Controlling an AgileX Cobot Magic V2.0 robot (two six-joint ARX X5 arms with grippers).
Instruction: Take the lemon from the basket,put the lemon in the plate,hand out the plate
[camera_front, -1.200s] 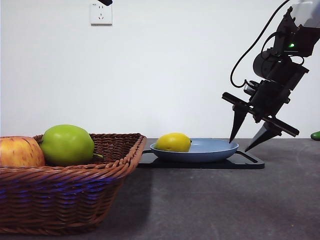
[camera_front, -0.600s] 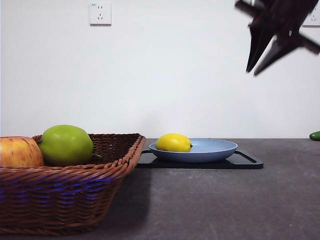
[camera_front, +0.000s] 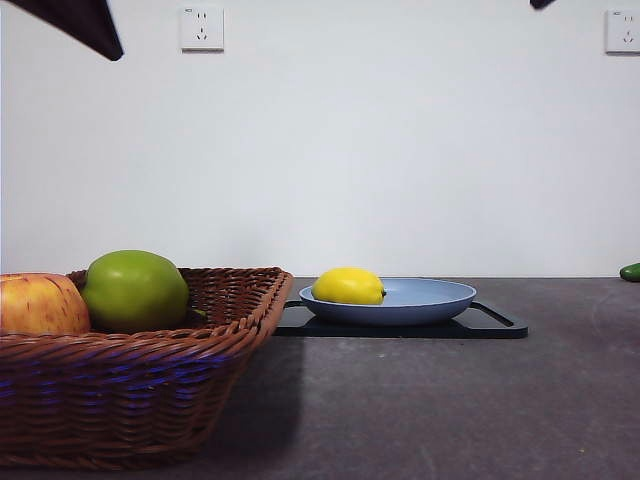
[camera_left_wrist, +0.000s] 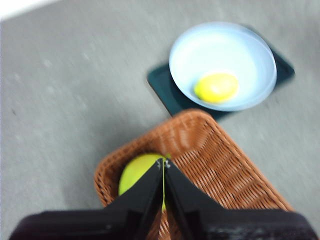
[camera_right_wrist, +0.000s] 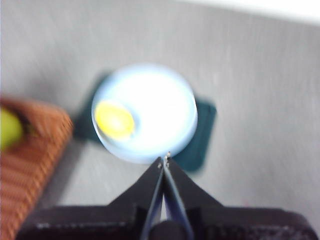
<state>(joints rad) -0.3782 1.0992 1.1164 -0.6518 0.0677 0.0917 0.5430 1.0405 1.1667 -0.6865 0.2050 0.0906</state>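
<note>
Two arms: both are raised well above the table, each showing in the front view only as a black tip at a top corner.
Left gripper (camera_left_wrist: 163, 162): high over the basket, its two black jaws pressed together with nothing between them; its wrist view looks down on the green apple.
Right gripper (camera_right_wrist: 164, 162): high over the near edge of the plate, jaws closed tip to tip, holding nothing; its view is blurred.
Lemon (camera_front: 348, 286): lies in the plate, on the side of the plate toward the basket, touching its floor.
Plate (camera_front: 440, 300): blue-grey, sits flat on the black tray (camera_front: 495, 325), just beside the basket's far corner.
Basket (camera_front: 150, 385): brown wicker, at the near left of the table (camera_front: 450, 410), large in the front view.
Green apple (camera_front: 135, 290): inside the basket, rising above its rim.
Red-yellow apple (camera_front: 38, 304): also in the basket, beside the green apple, cut off by the picture's left edge.
Wall: two white sockets (camera_front: 202, 28) high up.
</note>
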